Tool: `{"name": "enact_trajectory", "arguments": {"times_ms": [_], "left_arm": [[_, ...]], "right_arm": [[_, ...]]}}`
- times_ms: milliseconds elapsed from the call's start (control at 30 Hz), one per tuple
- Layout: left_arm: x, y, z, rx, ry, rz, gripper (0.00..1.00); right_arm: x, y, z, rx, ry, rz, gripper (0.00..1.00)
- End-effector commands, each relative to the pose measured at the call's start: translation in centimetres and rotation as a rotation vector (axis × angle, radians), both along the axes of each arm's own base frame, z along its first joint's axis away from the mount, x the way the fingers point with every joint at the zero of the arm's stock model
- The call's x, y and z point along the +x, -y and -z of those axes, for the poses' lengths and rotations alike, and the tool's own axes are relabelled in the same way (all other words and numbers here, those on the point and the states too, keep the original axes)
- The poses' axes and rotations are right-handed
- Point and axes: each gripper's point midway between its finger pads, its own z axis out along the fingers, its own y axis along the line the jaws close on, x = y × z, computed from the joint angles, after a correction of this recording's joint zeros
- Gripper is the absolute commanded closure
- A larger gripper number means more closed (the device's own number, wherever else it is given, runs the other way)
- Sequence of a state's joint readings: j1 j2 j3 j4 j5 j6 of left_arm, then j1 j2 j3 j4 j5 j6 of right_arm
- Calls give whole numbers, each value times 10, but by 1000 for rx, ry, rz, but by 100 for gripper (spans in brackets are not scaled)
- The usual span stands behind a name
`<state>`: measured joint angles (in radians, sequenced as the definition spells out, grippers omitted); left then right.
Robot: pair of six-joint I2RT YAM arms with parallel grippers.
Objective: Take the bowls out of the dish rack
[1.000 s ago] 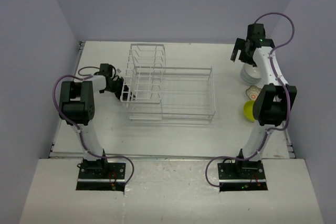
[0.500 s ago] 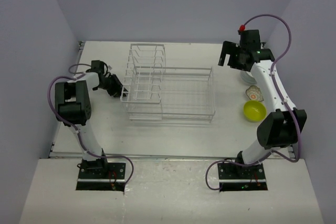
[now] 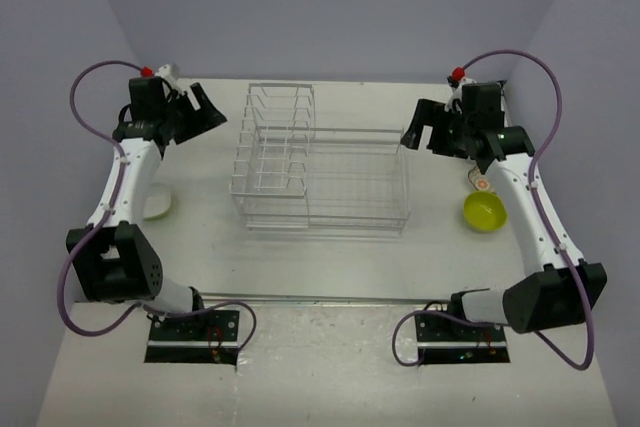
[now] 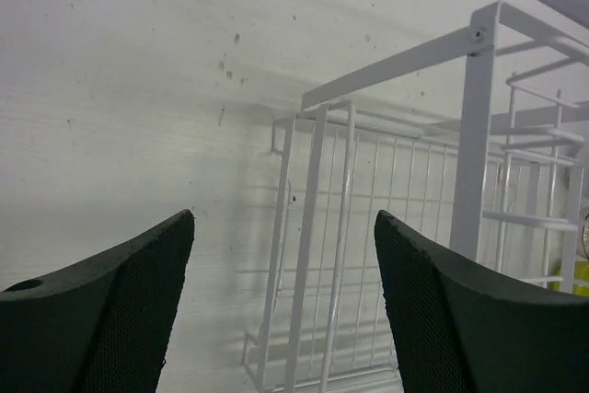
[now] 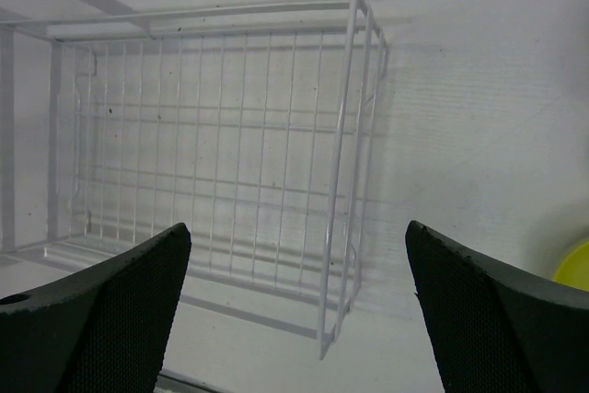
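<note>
Beside the dish rack (image 3: 355, 132), steer left gripper (image 3: 205, 107) and right gripper (image 3: 422, 135), both wide and empty, clear of wires; scan slots, seemingly bare; lime-yellow bowl (image 3: 485, 212) right, white bowl (image 3: 157, 205) left.

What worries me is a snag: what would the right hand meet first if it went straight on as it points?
Likely the dish rack: the open right hand aims into its low basket near the end wall, though depth is unclear.
</note>
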<state>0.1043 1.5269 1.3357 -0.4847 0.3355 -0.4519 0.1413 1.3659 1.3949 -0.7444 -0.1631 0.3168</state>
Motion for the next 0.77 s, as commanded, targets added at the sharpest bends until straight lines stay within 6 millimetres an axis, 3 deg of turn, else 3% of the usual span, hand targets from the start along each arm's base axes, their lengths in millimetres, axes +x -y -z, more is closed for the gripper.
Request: {"name": "enact_trajectory", "arguments": {"times_ms": [0, 200, 400, 700, 733], "left_arm": [[-14, -6, 3, 98, 20, 45, 20], [-25, 2, -33, 148, 132, 98, 13], [-32, 4, -54, 159, 203, 99, 12], [-35, -3, -61, 175, 270, 40, 12], [-35, -4, -63, 177, 284, 28, 0]], "right_arm": [[-10, -8, -21, 64, 79, -10, 1], [-36, -13, -18, 104, 108, -37, 1], [-54, -14, -19, 115, 96, -43, 1], [-64, -14, -18, 108, 103, -42, 1], [-63, -13, -19, 107, 102, -35, 1]]}}
